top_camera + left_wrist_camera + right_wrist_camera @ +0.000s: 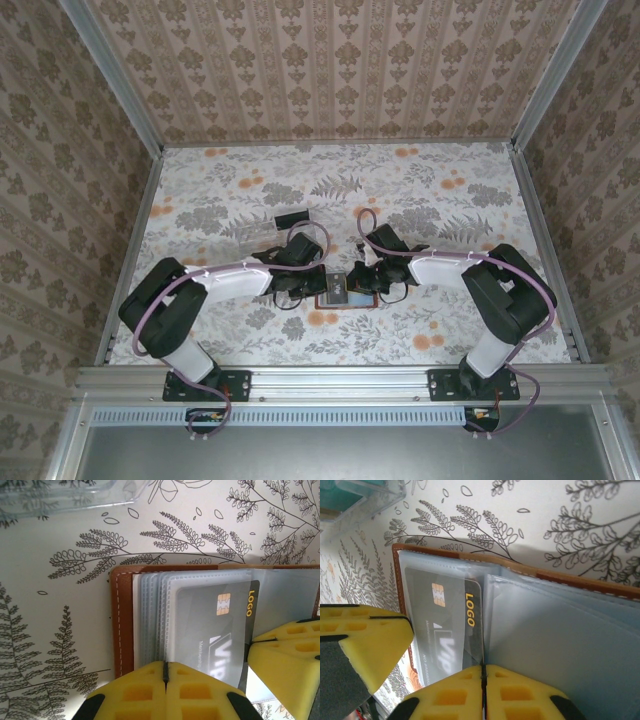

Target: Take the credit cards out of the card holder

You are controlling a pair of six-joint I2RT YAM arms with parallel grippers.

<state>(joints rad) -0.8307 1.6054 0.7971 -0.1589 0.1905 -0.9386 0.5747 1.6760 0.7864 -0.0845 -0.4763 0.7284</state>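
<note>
- Top external view, centre: the holder (345, 300) lies open on the floral table (450, 200), between the tips of both arms.
- Left wrist view, upper left: a clear tray (65, 497) of hard, glossy plastic sits well apart from the work and looks unlikely to interfere.
- Bottom centre of that view: the left gripper (165, 680) has its yellow ribbed pads (135, 695) pressed together at the lower edge of the sleeves (150, 615). I cannot tell whether a sleeve is nipped between them. If nothing is pinned, the holder could slide or lift with any pull.
- Holder body: stiff brown leather, rectangular, with white stitching. The sleeves are thin, clear, floppy and fanned, so they could crumple, tear or drag along.
- Card (215, 625): flat, rigid grey plastic with a gold chip and a yellow "LOGO", lying among the sleeves. Being slick, it may slip from a narrow pinch.
- Right wrist view, bottom centre: the right gripper (483, 690) is closed. The card's edge runs into its seam, so it seems to hold the card by that edge. A skewed pull could jam or bend the card.
</note>
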